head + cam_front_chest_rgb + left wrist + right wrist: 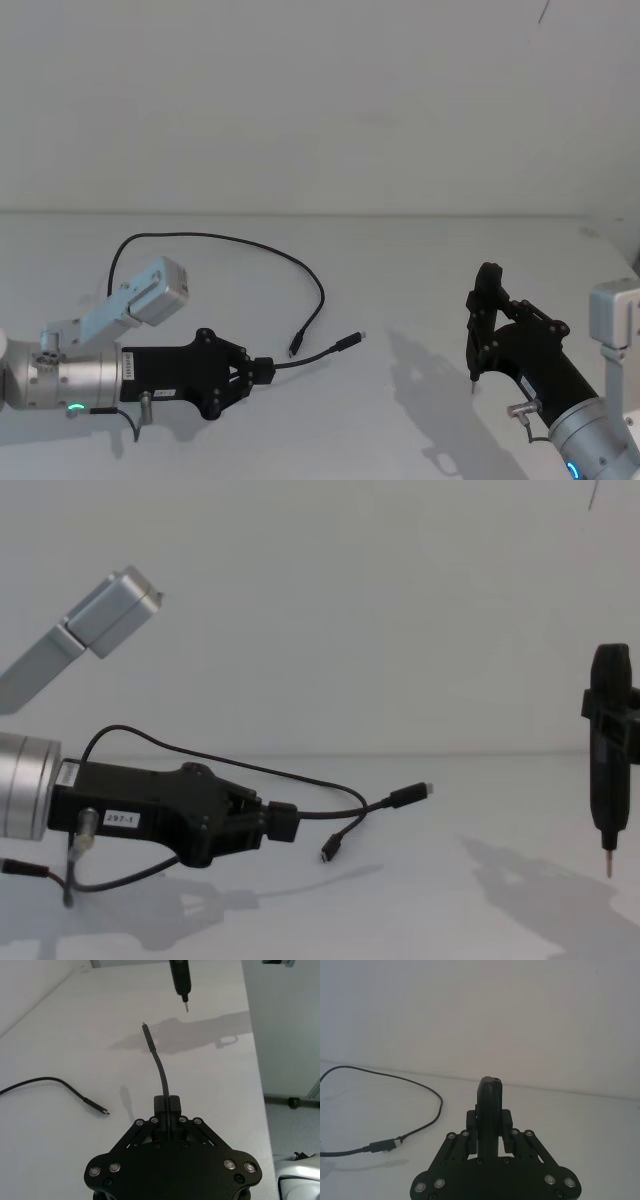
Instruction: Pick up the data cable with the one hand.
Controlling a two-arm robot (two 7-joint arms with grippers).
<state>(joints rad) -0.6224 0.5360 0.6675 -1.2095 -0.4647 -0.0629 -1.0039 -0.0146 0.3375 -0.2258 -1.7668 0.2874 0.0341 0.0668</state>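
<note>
Data cable (pixel 240 239), long, thin and black, lies in a wide loop on the white worktop (pixel 400 280), with one end caught in the left gripper (pixel 262 370). That gripper reaches in low from the robot's left, lying nearly level just above the worktop and pointing toward the middle. Its fingers (pixel 173 1105) are closed tight on the cable a short way behind one plug. The short stretch beyond them sticks out forward and a little upward, so the held-end plug (pixel 350 342) hangs clear of the worktop and throws a shadow on it. Behind the fingers the cable is hidden by the gripper's body. It shows again beside the left wrist, arches away toward the wall, curves back and ends in the free plug (pixel 295 350). That plug rests flat on the worktop, near the held end but apart from it. In the chest view the free plug (pixel 330 850) sits lower than the held-end plug (pixel 410 793). The right gripper (pixel 493 318) stands well apart on the robot's right, raised above the worktop. Its fingers (pixel 507 1121) are clamped around a slim black pen-shaped tool (pixel 480 340), held close to upright with its metal tip pointing down, just off the surface.
</note>
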